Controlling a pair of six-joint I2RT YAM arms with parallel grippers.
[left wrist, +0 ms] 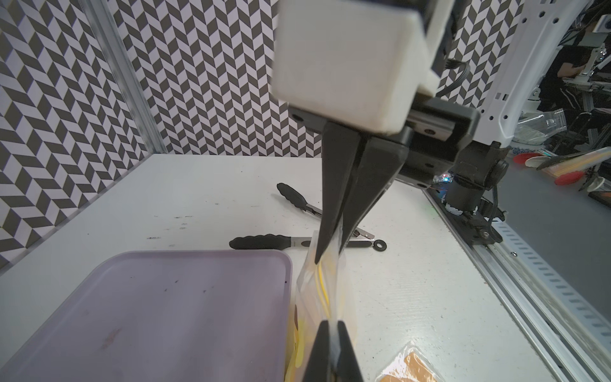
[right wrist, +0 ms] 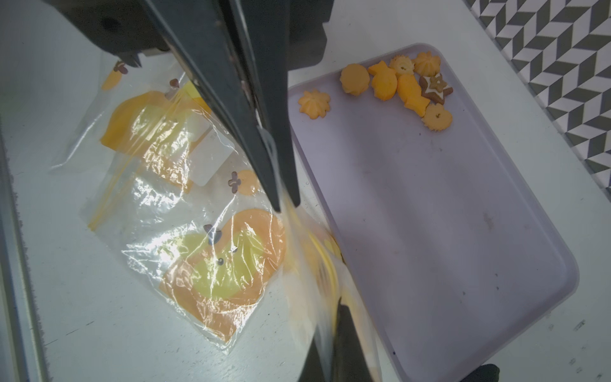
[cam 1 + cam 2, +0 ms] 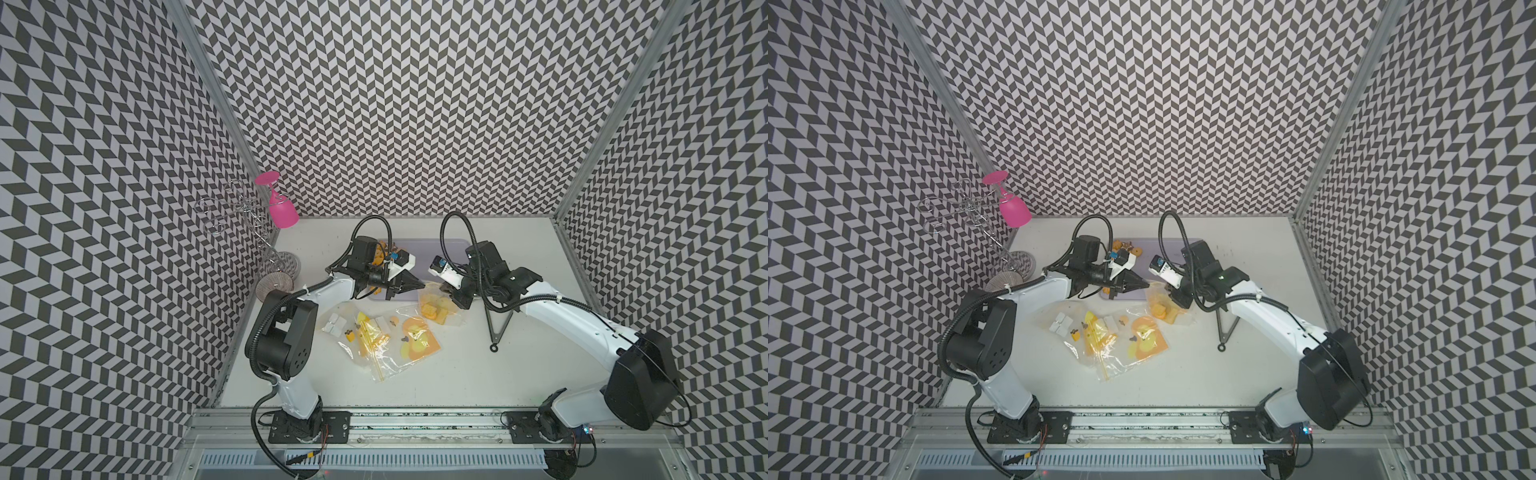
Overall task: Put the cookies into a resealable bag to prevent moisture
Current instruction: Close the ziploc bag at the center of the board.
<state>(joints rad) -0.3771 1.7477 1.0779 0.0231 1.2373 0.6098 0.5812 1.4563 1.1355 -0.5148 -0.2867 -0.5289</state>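
The left jaws and right jaws pinch the clear yellow-zip plastic bag (image 3: pixel 436 307), mouth stretched between them; orange toy cookies (image 2: pixel 403 86) on the lilac plastic tray (image 2: pixel 446 231) lie nearer the left jaws.

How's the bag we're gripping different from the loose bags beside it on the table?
The gripped bag is pinched at its top edge by the left gripper and right gripper, both shut, and stands raised; the loose bags lie flat on the table, untouched. The gripped bag holds a few cookies; the loose bags seem to hold none. All are clear plastic with yellow zip strips.
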